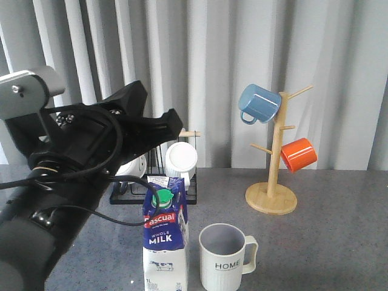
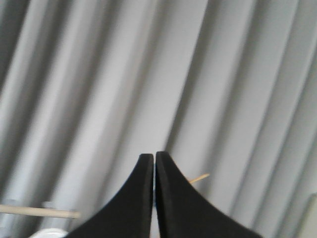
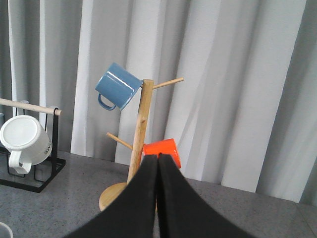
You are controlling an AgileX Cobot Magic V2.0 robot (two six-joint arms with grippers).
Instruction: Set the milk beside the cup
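The milk [image 1: 165, 239], a blue-and-white carton with a green cap, stands upright at the table's front, just left of the cup [image 1: 225, 257]. The cup is a pale ribbed mug marked "HOME", with its handle to the right. A narrow gap separates them. My left gripper [image 1: 174, 123] is shut and empty, raised above and in front of the milk. In the left wrist view it [image 2: 154, 156] points at the curtain, and neither milk nor cup shows there. My right gripper [image 3: 158, 156] is shut and empty and faces the mug tree. It is out of the front view.
A wooden mug tree [image 1: 273, 195] at the back right holds a blue mug [image 1: 259, 103] and an orange mug [image 1: 299, 154]. A black rack [image 1: 159, 195] behind the milk holds two white mugs [image 1: 180, 159]. A grey curtain hangs behind the table.
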